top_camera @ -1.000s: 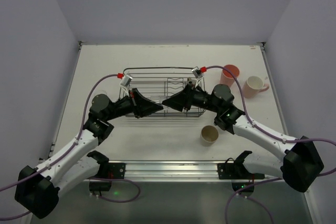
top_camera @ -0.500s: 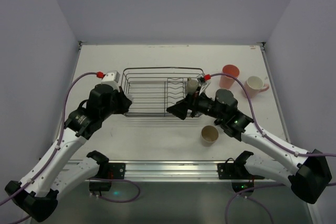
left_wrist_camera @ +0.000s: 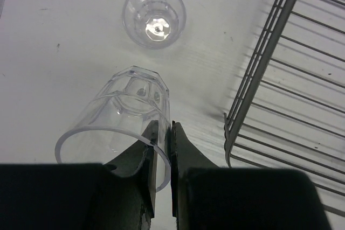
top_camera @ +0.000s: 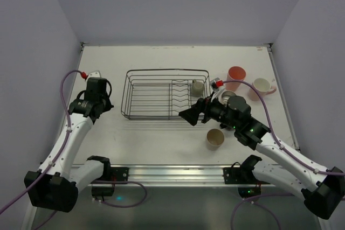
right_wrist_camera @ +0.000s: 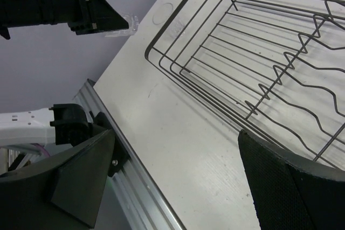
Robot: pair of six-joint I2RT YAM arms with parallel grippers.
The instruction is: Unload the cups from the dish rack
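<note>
The dish rack (top_camera: 161, 94) stands mid-table and holds a small grey-olive cup (top_camera: 198, 87) at its right end. My left gripper (left_wrist_camera: 163, 133) is shut on the rim of a clear glass (left_wrist_camera: 121, 117), tilted above the table just left of the rack (left_wrist_camera: 291, 79). A second clear glass (left_wrist_camera: 154, 14) stands upright on the table beyond it. My left gripper also shows in the top view (top_camera: 102, 105). My right gripper (top_camera: 188, 116) is open and empty at the rack's front right corner. The coral-pink tumbler (top_camera: 236, 75), pale pink mug (top_camera: 262, 86) and tan cup (top_camera: 214, 139) stand on the table to the right. The black mug is hidden.
The right wrist view shows the rack's wavy dividers (right_wrist_camera: 291, 63), bare table under the open gripper (right_wrist_camera: 186, 149), and the left arm (right_wrist_camera: 59, 4) with the glass (right_wrist_camera: 121, 28) far off. A metal rail (top_camera: 172, 173) runs along the near edge. Walls close in on both sides.
My left gripper has come away from above the rack and moved left with the clear glass. My right gripper has drawn back from above the rack toward its front right corner.
</note>
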